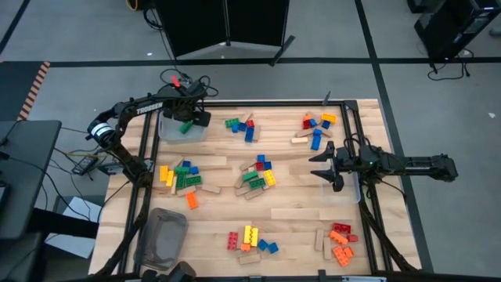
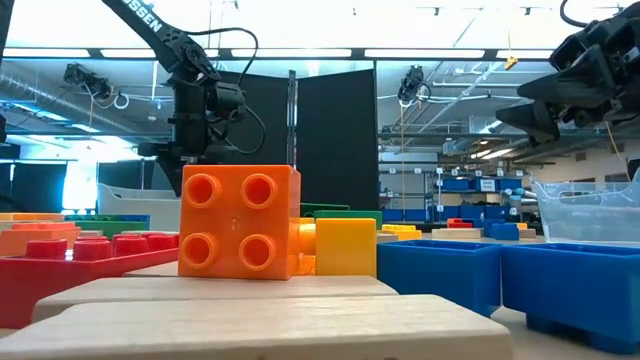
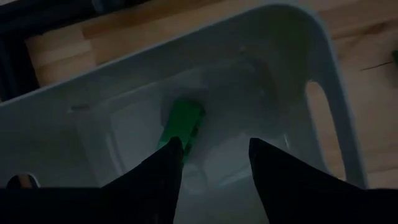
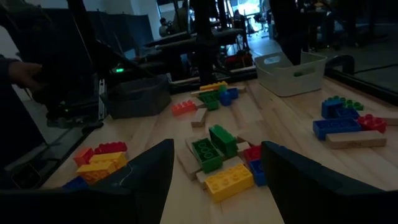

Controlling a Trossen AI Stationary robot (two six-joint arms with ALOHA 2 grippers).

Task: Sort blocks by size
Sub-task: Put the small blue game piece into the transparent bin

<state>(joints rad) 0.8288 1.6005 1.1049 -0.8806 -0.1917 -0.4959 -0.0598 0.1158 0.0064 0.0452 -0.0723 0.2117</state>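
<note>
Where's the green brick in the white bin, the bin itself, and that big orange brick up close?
Green brick (image 3: 182, 122), left wrist view, its top face.
White bin (image 3: 323, 68), left wrist view, its side wall.
Orange brick (image 2: 238, 222), low view, its studded face.

The left gripper (image 3: 214, 163) hangs over a pale plastic bin (image 3: 323, 74), its two dark fingers (image 3: 155, 180) standing apart with bare bin floor showing between them. Inside the bin lies a single green brick (image 3: 181, 123), long and narrow, resting on the bin's floor. The nearer end of the brick sits right at the tip of one finger (whether they actually touch cannot be told); the other finger is clear of it. The bin has rounded corners and a slot-shaped handle opening (image 3: 320, 124) cut into one wall. Beyond the bin's rim, the light wooden table (image 3: 143, 22) shows along two sides.
</note>
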